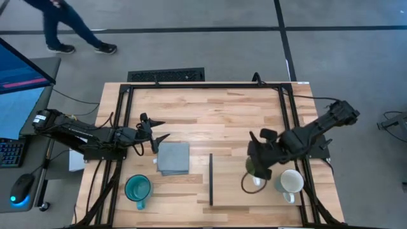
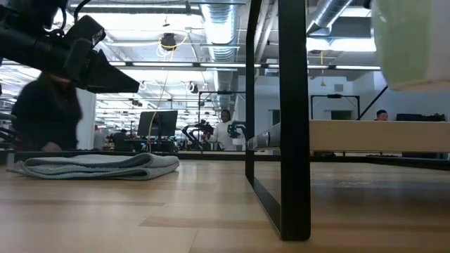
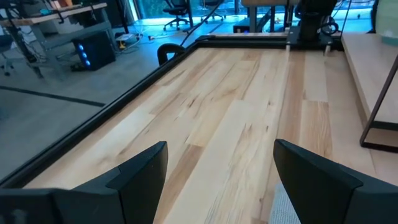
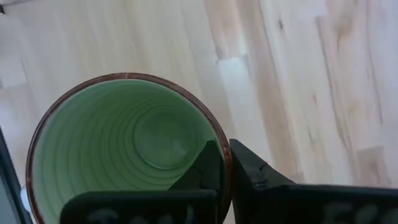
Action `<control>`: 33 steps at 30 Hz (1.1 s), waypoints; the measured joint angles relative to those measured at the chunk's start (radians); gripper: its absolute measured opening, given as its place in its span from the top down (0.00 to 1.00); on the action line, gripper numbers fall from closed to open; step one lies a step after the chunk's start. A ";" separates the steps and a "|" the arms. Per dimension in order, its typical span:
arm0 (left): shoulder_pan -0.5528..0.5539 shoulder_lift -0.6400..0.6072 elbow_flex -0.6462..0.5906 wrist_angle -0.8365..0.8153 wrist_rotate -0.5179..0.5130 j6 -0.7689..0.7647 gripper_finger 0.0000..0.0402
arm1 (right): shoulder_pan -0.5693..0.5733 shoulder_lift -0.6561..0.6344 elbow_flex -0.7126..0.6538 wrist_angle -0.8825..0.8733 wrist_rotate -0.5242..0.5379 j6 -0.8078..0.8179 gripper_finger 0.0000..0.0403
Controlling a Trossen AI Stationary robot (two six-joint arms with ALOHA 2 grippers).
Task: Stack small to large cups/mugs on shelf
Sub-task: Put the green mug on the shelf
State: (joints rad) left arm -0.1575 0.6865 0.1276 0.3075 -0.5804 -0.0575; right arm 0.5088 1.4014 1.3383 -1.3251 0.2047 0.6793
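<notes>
The smallest, light green mug [image 4: 124, 143] is held in my right gripper [image 4: 225, 163], above the light wood shelf [image 1: 232, 184]. In the low view the mug [image 2: 411, 42] hangs high over the shelf top [image 2: 365, 135]. The white mug [image 1: 291, 182] stands upright on the shelf's right part. The teal mug [image 1: 137, 188] stands upright on the table at the near left. My left gripper [image 1: 164, 129] is open and empty, held above the table by the grey cloth's far left corner. My right gripper holds the green mug by its brown rim [image 4: 221, 144]. One finger [image 4: 202, 169] is inside the mug and the other [image 4: 261, 177] is outside its wall. The fingers come from above, pointing down. The mug is upright, mouth up, lifted clear of the shelf.
A folded grey cloth [image 1: 173, 158] lies on the table between the teal mug and the shelf's black strip [image 1: 211, 179]. The shelf's black frame leg [image 2: 292, 119] stands tall in the low view. A person [image 1: 70, 28] walks on the floor beyond the far edge.
</notes>
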 joint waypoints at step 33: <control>0.000 0.000 0.000 -0.003 0.063 -0.057 0.29 | 0.250 0.025 -0.179 0.121 0.031 0.396 0.94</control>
State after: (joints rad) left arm -0.1574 0.6861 0.1276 0.3042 -0.5179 -0.1146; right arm 0.7588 1.4267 1.1590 -1.2036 0.2362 1.0757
